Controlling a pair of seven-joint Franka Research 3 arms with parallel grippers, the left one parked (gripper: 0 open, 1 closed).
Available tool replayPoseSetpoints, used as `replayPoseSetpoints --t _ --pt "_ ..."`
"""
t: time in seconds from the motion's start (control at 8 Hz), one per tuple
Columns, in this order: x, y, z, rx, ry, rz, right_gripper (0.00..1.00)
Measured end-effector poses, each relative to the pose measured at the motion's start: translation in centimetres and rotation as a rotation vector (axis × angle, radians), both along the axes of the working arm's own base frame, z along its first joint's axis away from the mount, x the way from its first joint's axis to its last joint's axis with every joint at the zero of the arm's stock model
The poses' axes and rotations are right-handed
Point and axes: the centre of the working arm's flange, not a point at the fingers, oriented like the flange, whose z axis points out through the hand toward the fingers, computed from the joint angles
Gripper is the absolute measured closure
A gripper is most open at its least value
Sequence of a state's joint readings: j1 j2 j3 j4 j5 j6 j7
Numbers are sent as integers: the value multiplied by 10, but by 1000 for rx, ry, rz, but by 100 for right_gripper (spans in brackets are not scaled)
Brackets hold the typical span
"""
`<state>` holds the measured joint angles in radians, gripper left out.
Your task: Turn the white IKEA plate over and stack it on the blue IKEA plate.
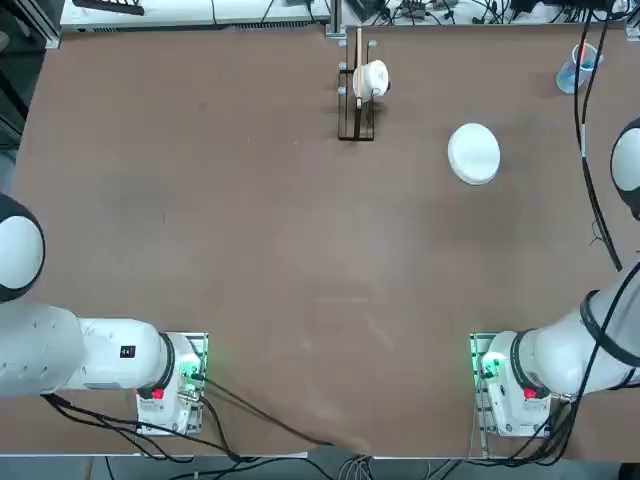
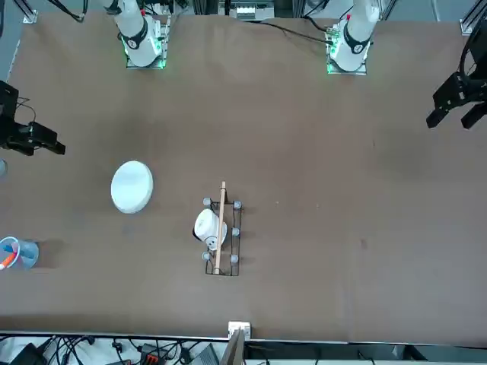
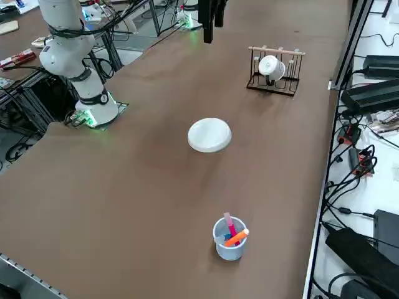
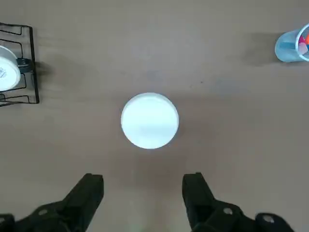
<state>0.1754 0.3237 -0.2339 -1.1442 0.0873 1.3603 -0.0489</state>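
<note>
The white plate [image 1: 473, 153] lies alone on the brown table, right of centre toward the far side. It also shows in the front view [image 2: 132, 186], the side view [image 3: 209, 135] and the wrist view [image 4: 149, 120]. Its top looks like a smooth flat disc with no hollow showing. No pale blue plate appears in any view; I cannot tell whether one lies under the white plate. My right gripper [image 4: 144, 191] hangs high above the table, open and holding nothing, with the plate a short way beyond its fingertips.
A wire-and-wood rack [image 1: 356, 105] holding a small white cup [image 1: 372, 79] stands at the far middle. A clear blue cup [image 1: 577, 70] with coloured pens sits at the far right, near the table edge [image 3: 324, 156].
</note>
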Motion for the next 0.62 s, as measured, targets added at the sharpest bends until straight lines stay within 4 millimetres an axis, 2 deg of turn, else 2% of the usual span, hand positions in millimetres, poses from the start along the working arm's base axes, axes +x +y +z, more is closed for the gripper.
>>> replayPoseSetpoints --t 0.62 --pt "3 4 -6 -7 11 6 0"
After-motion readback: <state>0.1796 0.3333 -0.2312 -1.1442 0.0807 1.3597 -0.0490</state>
